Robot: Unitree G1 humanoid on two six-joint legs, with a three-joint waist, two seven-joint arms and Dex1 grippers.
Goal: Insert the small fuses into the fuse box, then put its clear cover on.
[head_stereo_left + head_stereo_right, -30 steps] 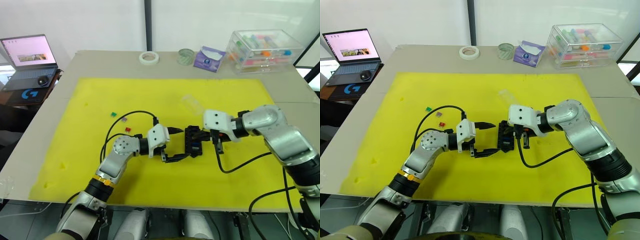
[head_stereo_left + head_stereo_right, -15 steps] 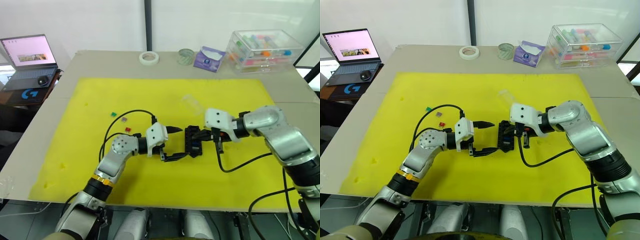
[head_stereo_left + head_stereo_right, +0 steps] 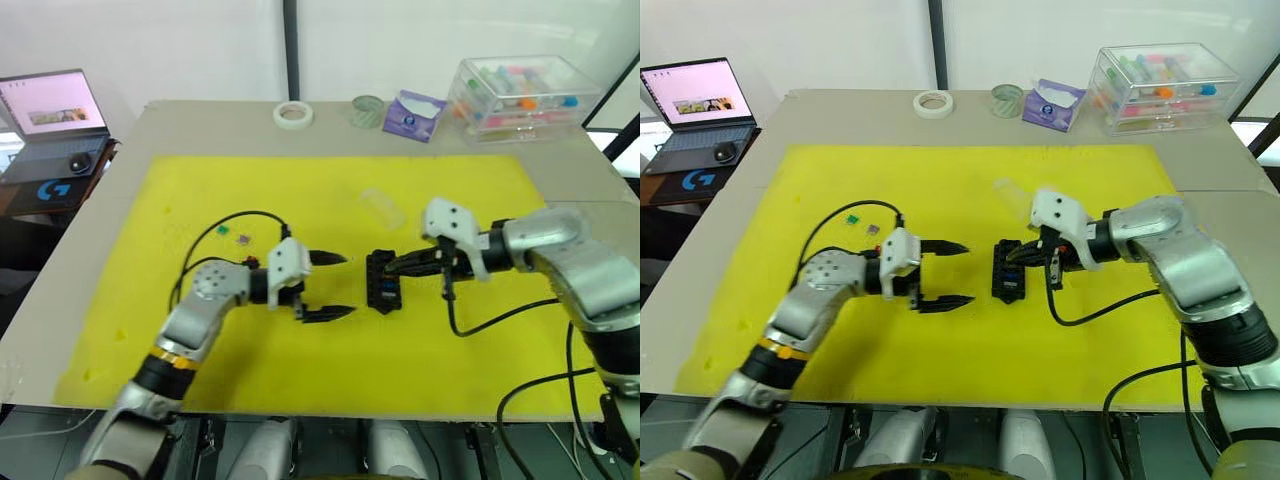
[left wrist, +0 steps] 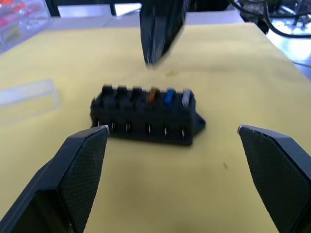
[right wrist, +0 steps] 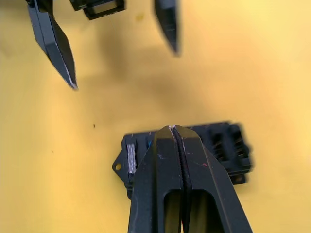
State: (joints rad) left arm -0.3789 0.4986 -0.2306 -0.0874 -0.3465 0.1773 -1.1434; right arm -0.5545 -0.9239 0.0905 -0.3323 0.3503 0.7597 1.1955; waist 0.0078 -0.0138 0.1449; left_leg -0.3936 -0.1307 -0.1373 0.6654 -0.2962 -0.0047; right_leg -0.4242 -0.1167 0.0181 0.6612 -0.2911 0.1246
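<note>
The black fuse box [image 3: 382, 284] lies mid-mat, with orange [image 4: 153, 94], blue [image 4: 169, 96] and grey [image 4: 186, 98] small fuses standing in one row of slots. My right gripper [image 3: 396, 266] is shut, nothing visible between its fingers, its tip [image 5: 172, 128] just over the box's top. My left gripper [image 3: 346, 285] is open a short way to the box's left, not touching it, its fingers [image 4: 82, 165] wide apart. A green fuse [image 3: 221, 229] and a pinkish one [image 3: 243, 239] lie loose beyond the left arm. The clear cover [image 3: 381, 207] rests on the mat behind the box.
The yellow mat [image 3: 450, 180] covers most of the table. Along the back edge stand a large clear storage case [image 3: 520, 95], a purple tissue pack [image 3: 412, 115], a glass jar [image 3: 367, 110] and a tape roll [image 3: 293, 114]. A laptop [image 3: 45, 110] sits far left.
My left gripper has drawn back to the left, off the fuse box, still open. The right gripper stays shut over the box. The camera view has shifted a little.
</note>
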